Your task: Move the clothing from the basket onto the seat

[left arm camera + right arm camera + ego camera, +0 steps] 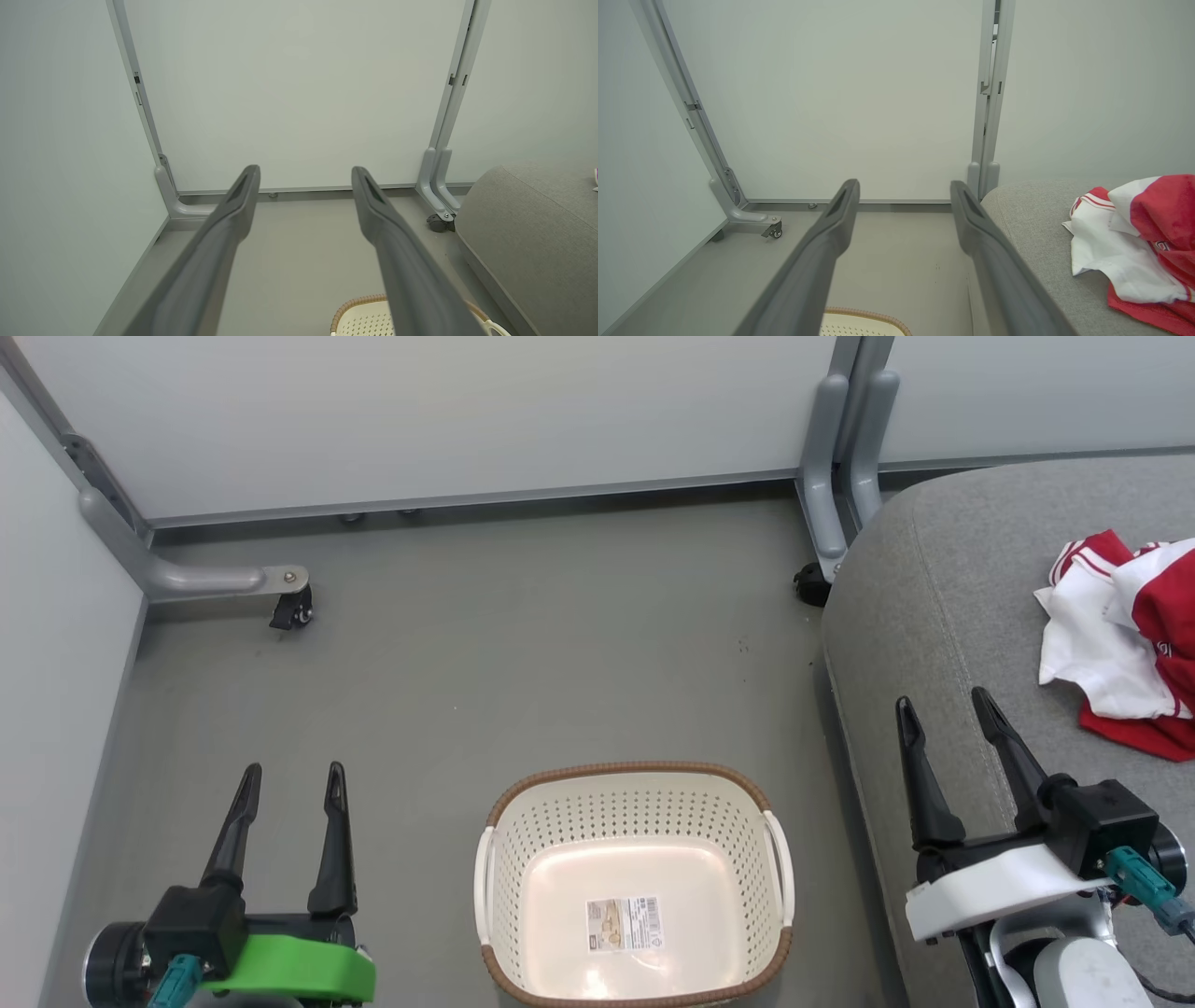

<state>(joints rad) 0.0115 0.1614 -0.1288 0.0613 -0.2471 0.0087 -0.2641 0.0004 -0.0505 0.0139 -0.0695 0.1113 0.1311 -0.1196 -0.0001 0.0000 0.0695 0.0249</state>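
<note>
The cream perforated basket point(634, 887) with a brown rim stands on the floor at bottom centre, holding nothing but a label sticker on its base. Red-and-white clothing point(1125, 639) lies crumpled on the grey seat point(943, 579) at the right, also seen as clothing point(1134, 242) on the seat point(1031, 219) in the right wrist view. My left gripper point(293, 779) hovers open to the left of the basket. My right gripper point(941, 702) stands open over the seat's left edge, left of the clothing. A sliver of basket rim point(359, 308) shows in the left wrist view.
White partition panels on grey metal legs close off the back and left. One caster foot point(291, 607) stands at the back left, another point(810, 583) beside the seat's corner. Grey floor point(523, 663) stretches between panels, basket and seat.
</note>
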